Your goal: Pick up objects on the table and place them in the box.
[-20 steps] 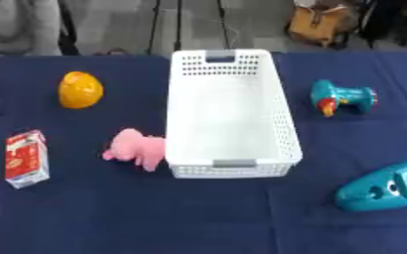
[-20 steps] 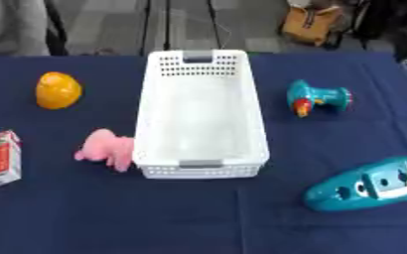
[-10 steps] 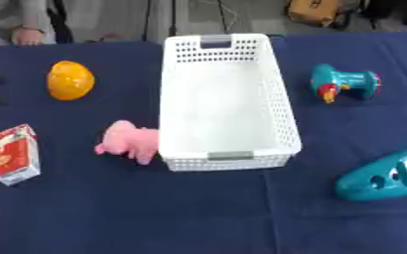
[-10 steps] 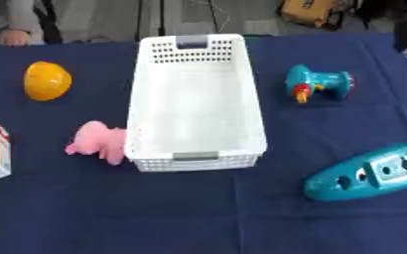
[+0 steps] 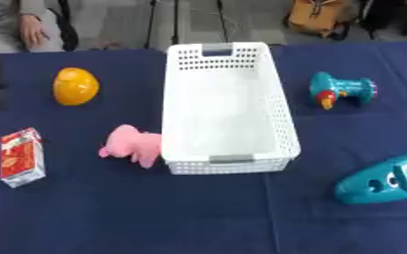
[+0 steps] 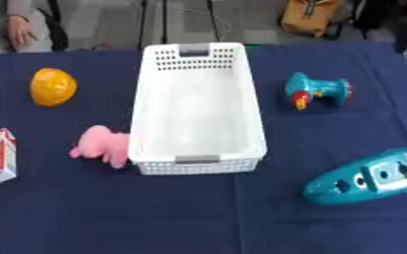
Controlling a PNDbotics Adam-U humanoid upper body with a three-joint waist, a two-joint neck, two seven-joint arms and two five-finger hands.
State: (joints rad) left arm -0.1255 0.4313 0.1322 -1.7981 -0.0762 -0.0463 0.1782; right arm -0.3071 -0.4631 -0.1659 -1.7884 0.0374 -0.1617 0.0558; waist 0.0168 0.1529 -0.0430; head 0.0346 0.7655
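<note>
The white perforated plastic box (image 5: pixel 229 111) stands empty at centre frame, so nothing is placed yet. All five things wait on the dark blue cloth worktop (image 5: pixel 155 213): a soft pink plush toy (image 5: pixel 130 144) touching its left wall, a glossy orange rounded toy (image 5: pixel 75 86) upper left, a red-and-white carton (image 5: pixel 20 157) far left, a teal-and-red toy right, and a smooth teal holed shape (image 6: pixel 368 176) lower right. Only dark bits of robot show at the frame edges; whether either hand's fingers are released or clenched, I cannot tell.

table (image 5: pixel 111 218): navy cloth | white basket (image 5: pixel 227 106) | orange ball (image 5: pixel 75 86) | pink toy (image 5: pixel 132 144) | carton (image 5: pixel 21 157) | teal-and-red toy (image 5: pixel 341 90) | teal boat-shaped toy (image 5: pixel 386 178)
</note>
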